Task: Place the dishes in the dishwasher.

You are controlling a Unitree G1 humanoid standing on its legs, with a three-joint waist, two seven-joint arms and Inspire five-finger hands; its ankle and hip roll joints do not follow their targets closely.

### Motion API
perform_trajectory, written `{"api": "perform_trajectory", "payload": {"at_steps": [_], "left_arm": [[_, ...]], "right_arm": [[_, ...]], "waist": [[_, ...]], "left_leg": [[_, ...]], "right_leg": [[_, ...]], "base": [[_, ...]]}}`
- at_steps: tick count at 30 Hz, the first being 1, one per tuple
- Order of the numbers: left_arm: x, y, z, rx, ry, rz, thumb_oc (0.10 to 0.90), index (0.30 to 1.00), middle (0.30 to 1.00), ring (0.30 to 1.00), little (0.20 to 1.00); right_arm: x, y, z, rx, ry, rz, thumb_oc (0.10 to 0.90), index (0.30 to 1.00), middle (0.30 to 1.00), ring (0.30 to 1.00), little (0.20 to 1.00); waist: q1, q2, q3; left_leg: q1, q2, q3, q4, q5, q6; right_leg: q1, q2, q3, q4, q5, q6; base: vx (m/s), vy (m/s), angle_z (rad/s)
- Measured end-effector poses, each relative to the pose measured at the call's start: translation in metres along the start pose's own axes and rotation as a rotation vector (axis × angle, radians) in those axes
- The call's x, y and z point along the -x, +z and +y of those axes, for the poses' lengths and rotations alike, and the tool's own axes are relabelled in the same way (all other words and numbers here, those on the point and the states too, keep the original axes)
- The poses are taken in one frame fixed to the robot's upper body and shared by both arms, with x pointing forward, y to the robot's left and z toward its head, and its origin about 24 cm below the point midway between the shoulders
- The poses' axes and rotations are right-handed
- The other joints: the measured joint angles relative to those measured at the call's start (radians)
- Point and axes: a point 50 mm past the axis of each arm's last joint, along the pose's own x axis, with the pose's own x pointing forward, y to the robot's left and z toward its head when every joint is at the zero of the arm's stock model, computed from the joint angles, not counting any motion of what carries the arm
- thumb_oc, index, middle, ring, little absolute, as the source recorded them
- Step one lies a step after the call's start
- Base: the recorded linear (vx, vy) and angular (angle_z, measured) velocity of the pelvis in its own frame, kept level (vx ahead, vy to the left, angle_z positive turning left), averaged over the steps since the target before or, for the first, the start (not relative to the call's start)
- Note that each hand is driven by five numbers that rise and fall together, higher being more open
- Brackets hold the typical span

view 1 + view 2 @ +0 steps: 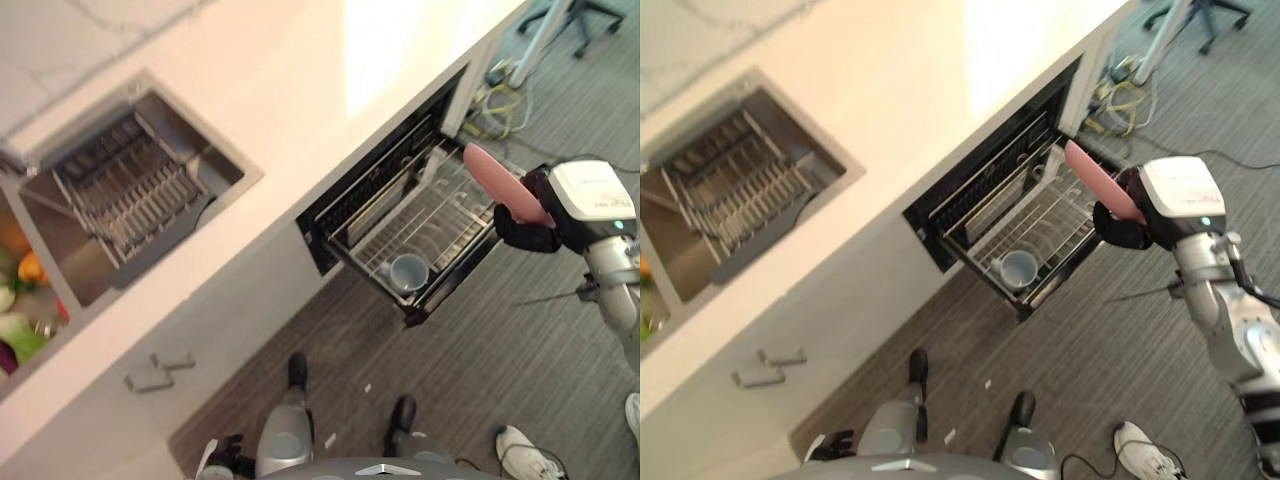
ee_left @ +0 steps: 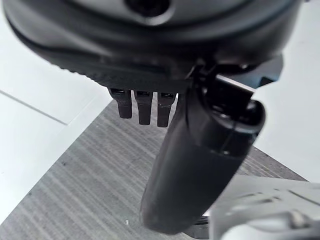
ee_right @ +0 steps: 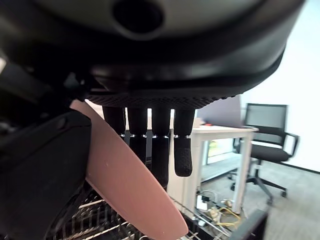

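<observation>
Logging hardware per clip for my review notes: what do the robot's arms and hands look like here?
The right robot hand is dark, almost black, with a row of segmented fingers and a thick thumb. A boxy white wrist housing with a small green light sits behind it, on a silver-grey jointed arm. The left robot hand is the same dark build, with a ribbed strip across the palm's edge.

We read this as mock kitchen set inside office or lab. Kitchen signs: long pale counter [image 1: 300,90] with inset steel sink [image 1: 75,255] holding dish rack [image 1: 130,195]; built-in dishwasher [image 1: 345,215] below, wire drawer rack [image 1: 425,230] pulled out, cup [image 1: 408,270] in it; cabinet handles [image 1: 160,370]. Office signs: grey carpet floor [image 1: 500,370], swivel chairs [image 3: 267,145], white table [image 3: 220,137], loose cables [image 1: 500,95] on floor.
</observation>
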Motion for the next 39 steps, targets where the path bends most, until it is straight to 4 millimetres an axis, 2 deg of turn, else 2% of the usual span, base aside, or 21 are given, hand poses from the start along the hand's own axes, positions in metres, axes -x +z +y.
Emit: {"api": "perform_trajectory", "payload": {"at_steps": [2, 4, 5, 8, 11, 12, 15, 16, 17, 19, 20, 21, 22, 23, 26, 31, 35, 39], "left_arm": [[-0.001, -0.002, 0.004, -0.006, 0.009, 0.012, 0.8, 0.9, 0.9, 0.9, 0.9], [-0.001, -0.002, 0.005, -0.006, 0.012, 0.011, 0.8, 0.9, 0.9, 0.9, 0.9], [-0.002, 0.0, 0.009, -0.007, 0.02, 0.006, 0.8, 0.9, 0.9, 0.9, 0.9], [-0.006, 0.029, 0.021, 0.006, 0.052, -0.08, 0.8, 0.9, 0.9, 0.9, 0.9], [-0.008, 0.049, 0.026, 0.002, 0.064, -0.148, 0.8, 0.9, 0.9, 0.9, 0.9], [-0.008, 0.049, 0.026, 0.002, 0.064, -0.148, 0.8, 0.9, 0.9, 0.9, 0.9], [-0.007, 0.063, 0.027, 0.039, 0.074, -0.192, 0.8, 0.9, 0.9, 0.9, 0.9], [-0.007, 0.063, 0.027, 0.039, 0.074, -0.192, 0.8, 0.9, 0.9, 0.9, 0.9], [-0.007, 0.062, 0.024, 0.028, 0.076, -0.19, 0.8, 0.9, 0.9, 0.9, 0.9], [-0.006, 0.067, 0.016, 0.014, 0.054, -0.211, 0.8, 0.9, 0.9, 0.9, 0.9], [-0.005, 0.073, 0.011, 0.006, 0.042, -0.235, 0.8, 0.9, 0.9, 0.9, 0.9], [-0.003, 0.08, 0.006, -0.013, 0.026, -0.272, 0.8, 0.9, 0.9, 0.9, 0.9], [-0.003, 0.08, 0.006, -0.013, 0.026, -0.272, 0.8, 0.9, 0.9, 0.9, 0.9], [-0.002, 0.082, 0.005, -0.014, 0.023, -0.279, 0.8, 0.9, 0.9, 0.9, 0.9], [-0.002, 0.082, 0.004, -0.007, 0.025, -0.272, 0.8, 0.9, 0.9, 0.9, 0.9], [-0.003, 0.078, 0.005, 0.009, 0.029, -0.254, 0.8, 0.9, 0.9, 0.9, 0.9], [-0.003, 0.076, 0.005, 0.01, 0.024, -0.248, 0.8, 0.9, 0.9, 0.9, 0.9], [-0.004, 0.068, 0.006, 0.018, 0.025, -0.218, 0.8, 0.9, 0.9, 0.9, 0.9]], "right_arm": [[-0.014, 0.01, -0.008, 0.039, -0.033, -0.059, 0.4, 0.3, 0.3, 0.3, 0.3], [-0.021, 0.015, -0.009, 0.059, -0.044, -0.079, 0.4, 0.3, 0.3, 0.3, 0.3], [-0.032, 0.02, -0.007, 0.075, -0.028, -0.103, 0.4, 0.3, 0.3, 0.3, 0.3], [-0.036, 0.012, 0.013, 0.11, 0.085, -0.073, 0.4, 0.3, 0.3, 0.3, 0.3], [-0.042, 0.005, 0.041, 0.198, 0.241, -0.052, 0.4, 0.3, 0.3, 0.3, 0.3], [-0.042, 0.005, 0.041, 0.198, 0.241, -0.052, 0.4, 0.3, 0.3, 0.3, 0.3], [-0.041, -0.004, 0.062, 0.212, 0.335, 0.013, 0.4, 0.3, 0.3, 0.3, 0.3], [-0.041, -0.004, 0.062, 0.212, 0.335, 0.013, 0.4, 0.3, 0.3, 0.3, 0.3], [-0.049, -0.001, 0.067, 0.235, 0.341, 0.015, 0.4, 0.3, 0.3, 0.3, 0.3], [-0.061, -0.002, 0.056, 0.277, 0.294, 0.018, 0.4, 0.3, 0.3, 0.3, 0.3], [-0.06, -0.007, 0.057, 0.271, 0.281, 0.065, 0.549, 0.524, 0.524, 0.524, 0.524], [-0.06, -0.013, 0.06, 0.253, 0.278, 0.117, 0.761, 0.841, 0.841, 0.841, 0.841], [-0.06, -0.013, 0.06, 0.253, 0.278, 0.117, 0.761, 0.841, 0.841, 0.841, 0.841], [-0.059, -0.013, 0.062, 0.25, 0.28, 0.14, 0.8, 0.9, 0.9, 0.9, 0.9], [-0.059, -0.005, 0.062, 0.209, 0.247, 0.15, 0.8, 0.9, 0.9, 0.9, 0.9], [-0.046, 0.013, 0.065, 0.141, 0.22, 0.082, 0.8, 0.9, 0.9, 0.9, 0.9], [-0.046, 0.008, 0.057, 0.098, 0.179, 0.113, 0.8, 0.9, 0.9, 0.9, 0.9], [-0.045, -0.001, 0.043, 0.037, 0.108, 0.158, 0.8, 0.9, 0.9, 0.9, 0.9]], "waist": [[0.042, -0.02, 0.024], [0.046, -0.025, 0.029], [0.042, -0.036, 0.037], [0.075, -0.038, 0.069], [0.075, -0.034, 0.098], [0.075, -0.034, 0.098], [0.063, -0.018, 0.118], [0.063, -0.018, 0.118], [0.045, -0.018, 0.118], [0.016, -0.012, 0.12], [0.015, -0.005, 0.12], [0.017, 0.005, 0.118], [0.017, 0.005, 0.118], [0.015, 0.013, 0.117], [0.008, 0.027, 0.115], [-0.009, 0.043, 0.109], [-0.018, 0.044, 0.108], [-0.02, 0.041, 0.08]], "left_leg": [[-0.008, -0.011, -0.001, -0.005, 0.0, 0.001], [-0.015, -0.019, -0.002, -0.007, 0.001, 0.002], [-0.018, -0.023, -0.003, -0.007, 0.001, 0.002], [-0.029, -0.032, -0.016, -0.008, 0.003, 0.005], [-0.037, -0.041, -0.021, -0.009, 0.005, 0.009], [-0.037, -0.041, -0.021, -0.009, 0.005, 0.009], [-0.045, -0.052, -0.008, -0.012, 0.003, 0.019], [-0.045, -0.052, -0.008, -0.012, 0.003, 0.019], [-0.041, -0.057, 0.003, -0.012, 0.001, 0.022], [-0.036, -0.064, 0.028, -0.013, -0.002, 0.029], [-0.033, -0.065, 0.029, -0.013, -0.002, 0.031], [-0.033, -0.066, 0.029, -0.013, -0.002, 0.033], [-0.033, -0.066, 0.029, -0.013, -0.002, 0.033], [-0.033, -0.067, 0.029, -0.013, -0.002, 0.034], [-0.026, -0.066, 0.029, -0.013, -0.002, 0.034], [0.011, -0.066, 0.03, -0.014, -0.004, 0.037], [0.024, -0.062, 0.032, -0.014, -0.004, 0.038], [0.032, -0.06, 0.033, -0.014, -0.004, 0.038]], "right_leg": [[-0.008, -0.009, -0.003, 0.0, -0.002, 0.002], [-0.012, -0.011, -0.006, 0.001, -0.001, 0.003], [-0.014, -0.017, -0.007, 0.0, -0.001, 0.004], [-0.016, -0.027, -0.013, 0.0, -0.003, 0.007], [-0.022, -0.035, -0.016, 0.001, -0.001, 0.011], [-0.022, -0.035, -0.016, 0.001, -0.001, 0.011], [-0.038, -0.05, -0.009, 0.001, 0.004, 0.019], [-0.038, -0.05, -0.009, 0.001, 0.004, 0.019], [-0.041, -0.058, 0.003, 0.0, 0.006, 0.022], [-0.051, -0.068, 0.025, 0.001, 0.013, 0.03], [-0.049, -0.073, 0.027, 0.001, 0.014, 0.031], [-0.049, -0.071, 0.027, 0.001, 0.014, 0.032], [-0.049, -0.071, 0.027, 0.001, 0.014, 0.032], [-0.049, -0.072, 0.027, 0.001, 0.015, 0.033], [-0.043, -0.073, 0.029, 0.001, 0.015, 0.033], [-0.008, -0.072, 0.033, 0.001, 0.015, 0.033], [0.001, -0.069, 0.038, 0.001, 0.017, 0.032], [0.01, -0.068, 0.04, 0.0, 0.016, 0.032]], "base": [[-0.04, -0.02, 0.06], [-0.05, -0.005, 0.07], [-0.04, 0.004, 0.1], [-0.03, 0.018, 0.16], [-0.03, 0.027, 0.05], [0.0, 0.0, 0.0], [-0.02, 0.065, -0.04], [-0.02, 0.046, -0.16], [-0.02, 0.04, -0.24], [-0.02, 0.055, -0.26], [0.0, 0.034, -0.07], [0.0, 0.0, 0.0], [0.0, 0.0, 0.0], [0.0, 0.0, 0.0], [0.0, 0.0, 0.0], [0.02, -0.011, -0.02], [0.02, -0.013, -0.04], [0.04, -0.014, 0.01]]}}
